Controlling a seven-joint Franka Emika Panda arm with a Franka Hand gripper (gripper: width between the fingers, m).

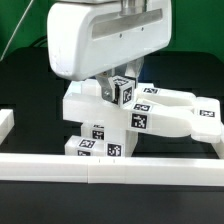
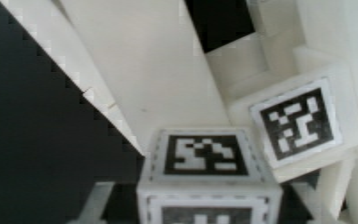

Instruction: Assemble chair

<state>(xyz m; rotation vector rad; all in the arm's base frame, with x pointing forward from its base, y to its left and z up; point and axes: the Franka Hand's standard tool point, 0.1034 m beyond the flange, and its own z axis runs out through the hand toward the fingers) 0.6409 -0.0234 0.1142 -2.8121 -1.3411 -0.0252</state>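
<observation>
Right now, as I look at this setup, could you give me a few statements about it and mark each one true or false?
1. The chair pieces are white and carry black-and-white tags. True.
2. The arm stands far off to one side of the pieces. False: it hangs right over them.
3. In the exterior view, a long white rail lies in front of the pieces. True.
4. The table is bright green. False: it is black; only the backdrop is green.
</observation>
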